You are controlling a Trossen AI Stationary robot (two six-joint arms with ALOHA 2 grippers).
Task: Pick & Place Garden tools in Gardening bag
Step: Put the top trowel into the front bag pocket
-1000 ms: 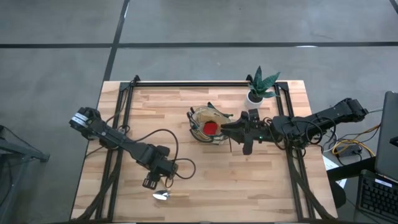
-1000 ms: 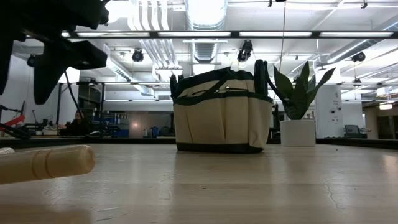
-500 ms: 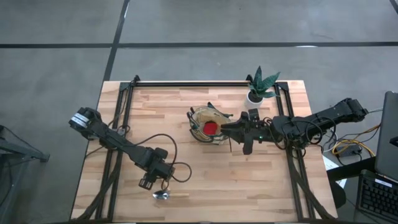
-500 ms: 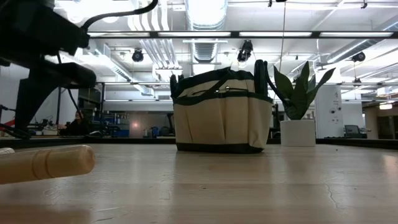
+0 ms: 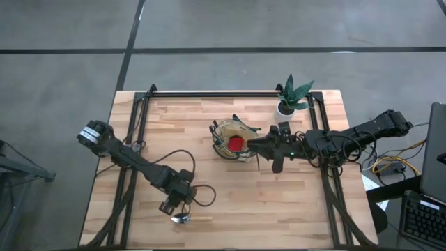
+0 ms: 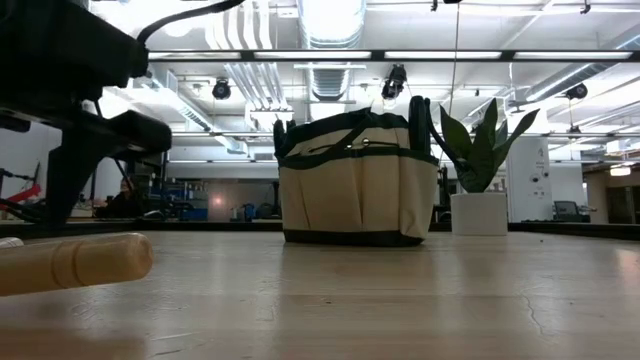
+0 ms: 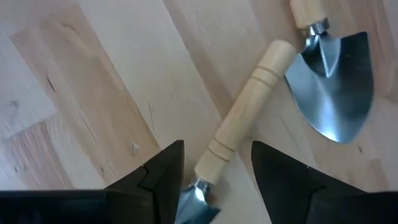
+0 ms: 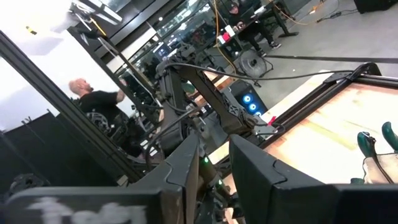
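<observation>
Wooden trowel handle (image 7: 239,121) lies between the left gripper's (image 7: 214,165) half-open, empty jaws; a second trowel (image 7: 333,78) nearby could be nudged; right gripper (image 8: 214,165) seems partly closed, apparently empty.

The gardening bag (image 5: 232,139) stood at the table's (image 5: 306,209) centre, with the potted plant (image 5: 289,97) behind and to its right. Two trowels (image 7: 239,130) (image 7: 333,74) lay side by side near the front left edge.
</observation>
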